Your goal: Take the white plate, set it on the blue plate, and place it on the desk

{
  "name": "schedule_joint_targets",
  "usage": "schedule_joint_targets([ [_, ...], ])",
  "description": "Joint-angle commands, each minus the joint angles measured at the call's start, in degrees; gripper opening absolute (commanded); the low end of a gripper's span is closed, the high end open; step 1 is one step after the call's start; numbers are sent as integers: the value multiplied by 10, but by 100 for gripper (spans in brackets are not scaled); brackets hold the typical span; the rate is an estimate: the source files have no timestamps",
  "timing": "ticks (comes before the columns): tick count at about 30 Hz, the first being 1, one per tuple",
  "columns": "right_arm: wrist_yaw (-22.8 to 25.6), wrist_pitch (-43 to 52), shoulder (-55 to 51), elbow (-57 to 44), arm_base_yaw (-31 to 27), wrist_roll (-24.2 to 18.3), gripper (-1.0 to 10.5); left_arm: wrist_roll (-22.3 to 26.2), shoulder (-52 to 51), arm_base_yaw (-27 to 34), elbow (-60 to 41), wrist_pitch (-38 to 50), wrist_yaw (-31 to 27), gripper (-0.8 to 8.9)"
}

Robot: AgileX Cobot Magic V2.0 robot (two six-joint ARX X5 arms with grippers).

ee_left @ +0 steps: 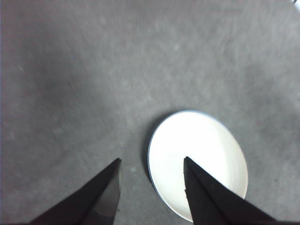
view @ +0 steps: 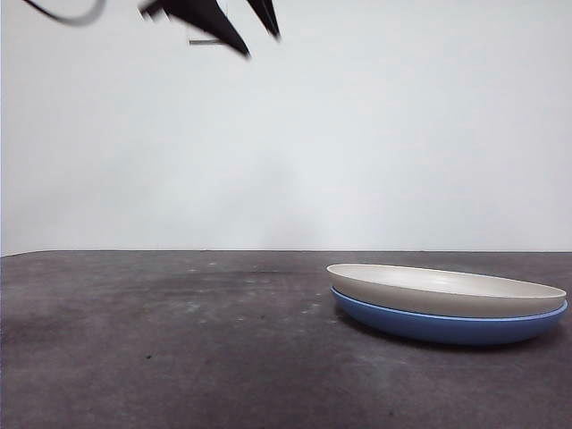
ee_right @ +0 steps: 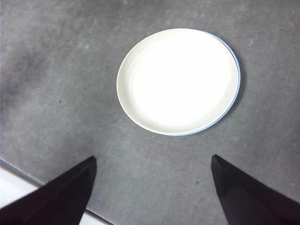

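The white plate (view: 447, 288) lies stacked on the blue plate (view: 447, 328) at the right of the desk (view: 179, 340). Only a thin blue rim (ee_right: 238, 79) shows around the white plate (ee_right: 178, 79) in the right wrist view. My right gripper (ee_right: 153, 157) hangs open and empty well above the desk, short of the stack. My left gripper (ee_left: 151, 159) is also open and empty, high above the white plate (ee_left: 201, 140). Black jaw tips (view: 228, 27) show at the front view's top left; they belong to my left arm.
The desk's edge (ee_right: 28, 177), with a pale surface beyond it, shows by my right gripper's jaw. A plain white wall (view: 357, 134) stands behind the desk. A dark cable (view: 63, 13) loops at the top left corner.
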Motion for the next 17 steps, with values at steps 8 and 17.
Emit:
schedule_joint_targets([
  [8, 0, 17, 21, 10, 2, 8, 392, 38, -199, 37, -260, 30, 29, 217],
  [17, -2, 11, 30, 10, 2, 12, 392, 77, -355, 36, -434, 26, 233, 217],
])
